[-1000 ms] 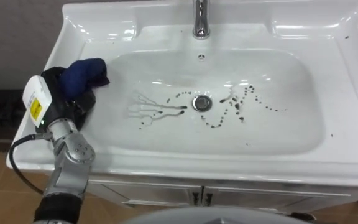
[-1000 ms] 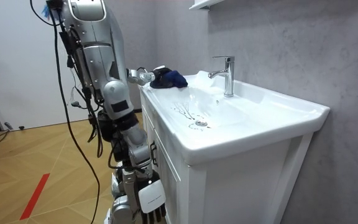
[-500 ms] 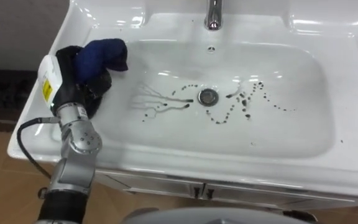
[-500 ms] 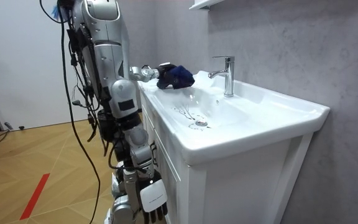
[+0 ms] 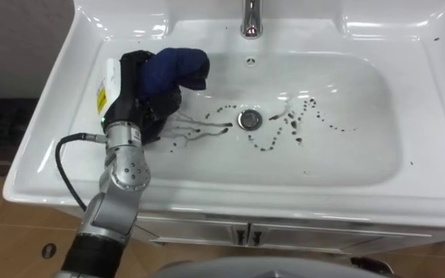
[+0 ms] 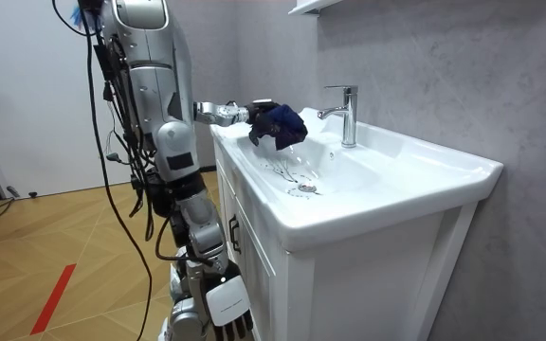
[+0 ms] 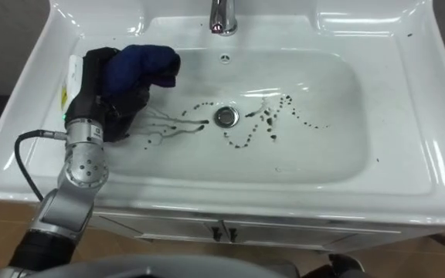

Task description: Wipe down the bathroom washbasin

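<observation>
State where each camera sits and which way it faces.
Left eye view: on the robot's head, looking down into the basin; the left robot hand shows, gripping the blue cloth.
Right eye view: beside it, same downward look, same arm.
Room view: standing off to the robot's right, facing the vanity side-on; torso and legs show, right robot hand hanging low.
Shared: all see the blue cloth, faucet and stained basin.

Top of faucet [image 5: 249,18] cut off by far edge, far side of left hand [image 5: 137,99] covered by blue cloth [image 5: 174,68]
</observation>
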